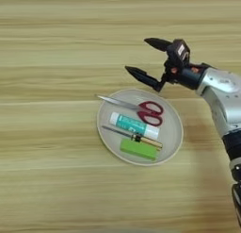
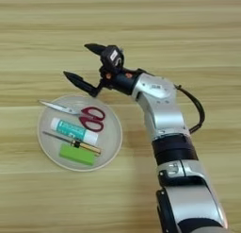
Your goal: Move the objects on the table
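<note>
Reaching in from the right, the end effector (image 1: 141, 57) hangs wide apart — empty — just beyond the plate (image 1: 173, 133).

Scissors (image 1: 141, 108), tube (image 1: 134, 125), screwdriver (image 1: 133, 137), block (image 1: 138, 149) back-to-front in plate (image 1: 173, 133); claw (image 1: 141, 59) behind.

Even, warm, bright light; a soft shadow lies on the table (image 1: 56, 180) beside the plate (image 1: 173, 133); slight overall blur.
</note>
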